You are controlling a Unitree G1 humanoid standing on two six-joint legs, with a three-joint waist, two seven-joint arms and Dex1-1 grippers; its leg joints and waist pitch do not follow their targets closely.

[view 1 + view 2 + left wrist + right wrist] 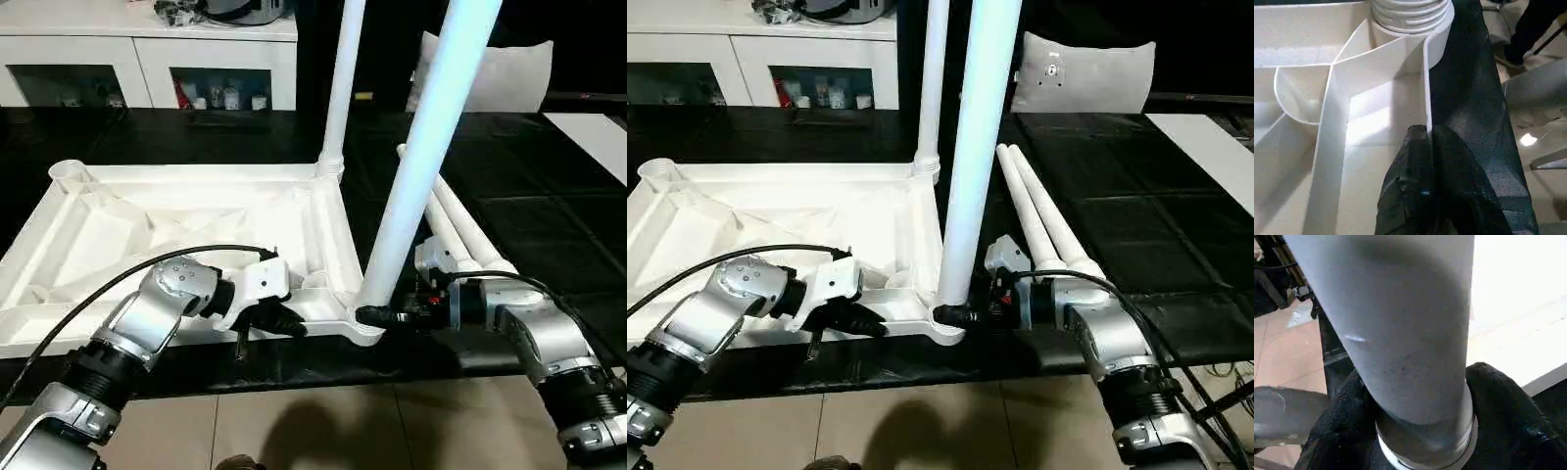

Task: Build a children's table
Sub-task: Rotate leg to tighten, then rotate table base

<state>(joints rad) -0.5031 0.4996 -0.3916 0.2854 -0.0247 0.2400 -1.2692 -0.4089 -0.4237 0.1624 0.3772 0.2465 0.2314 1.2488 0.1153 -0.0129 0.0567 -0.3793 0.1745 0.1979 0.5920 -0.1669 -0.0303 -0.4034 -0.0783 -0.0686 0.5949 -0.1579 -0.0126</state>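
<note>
right gripper (1420, 431) clasps unmarked white leg (421, 166); no writing readable.

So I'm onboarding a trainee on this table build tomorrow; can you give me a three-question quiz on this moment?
1. How many legs stand upright in the top?
2. True or false: the left gripper is shut on the top's rim.
3. The right gripper holds the near leg at: A) its base B) its middle C) its tip

Key:
1. Two: the near leg and the far leg; two loose legs lie on the black surface.
2. True.
3. A.
</note>
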